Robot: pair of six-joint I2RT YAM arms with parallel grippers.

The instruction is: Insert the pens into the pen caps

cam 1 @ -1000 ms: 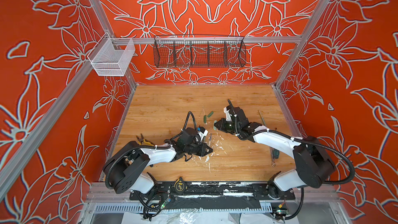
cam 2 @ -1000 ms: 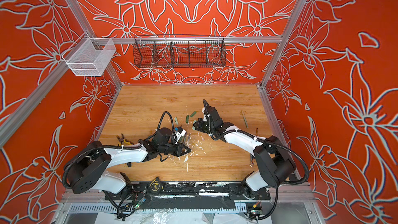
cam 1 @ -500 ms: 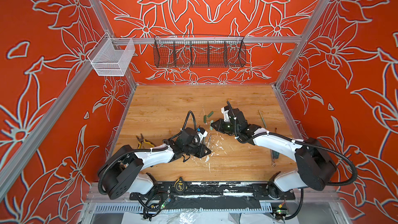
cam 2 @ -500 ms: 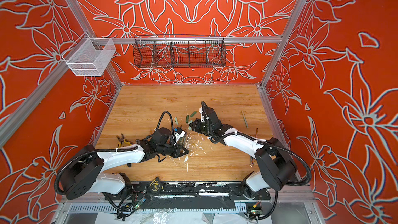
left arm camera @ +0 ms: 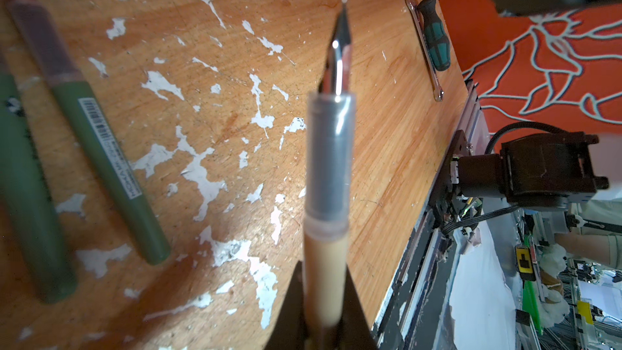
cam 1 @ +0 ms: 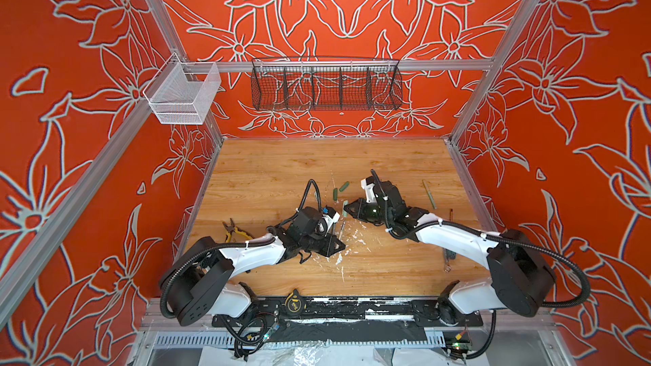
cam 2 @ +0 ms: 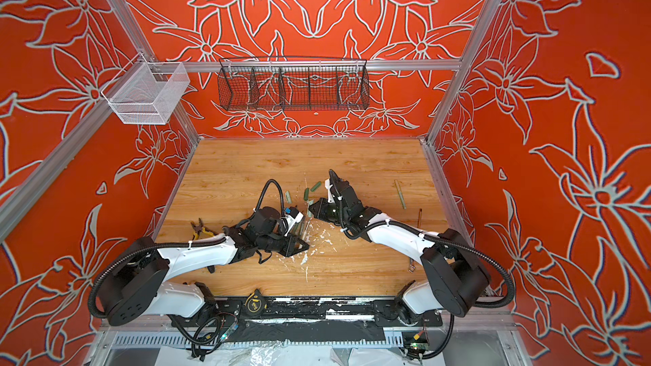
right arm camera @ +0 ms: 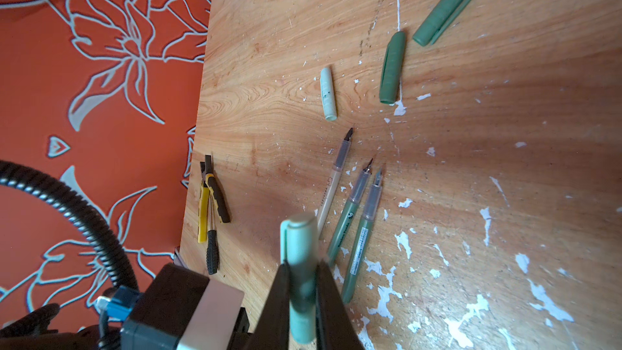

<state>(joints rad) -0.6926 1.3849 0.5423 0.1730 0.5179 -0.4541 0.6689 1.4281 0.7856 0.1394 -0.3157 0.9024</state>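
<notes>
Orange floral walls (cam 1: 352, 12) enclose a wooden table (cam 1: 281, 170) scarred with white paint flecks (left arm camera: 202, 176). Over the flecks, the left gripper (left arm camera: 323, 297) pinches a tan pen (left arm camera: 330, 156). Near them, the right gripper (right arm camera: 301, 284) clamps a pale green cap (right arm camera: 299, 240). Green pens (left arm camera: 111, 163) lie among the flecks, and loose caps (right arm camera: 392, 69) lie beyond them.

Far table (cam 1: 317, 160): bare wood, open to either arm.
Centre: left gripper (left arm camera: 323, 301) clamping the tan pen (left arm camera: 328, 163) faces right gripper (right arm camera: 303, 284) clamping the pale green cap (right arm camera: 301, 247); little room between nib and cap.
Beside them: loose green pens (right arm camera: 360, 240) and loose caps (cam 1: 335, 193) crowd the wood.
Left edge: pliers (cam 1: 235, 232).
Right side: lone pen (cam 1: 429, 194), screwdriver (left arm camera: 436, 45).
Near strip: flecked wood, free between the arms.
</notes>
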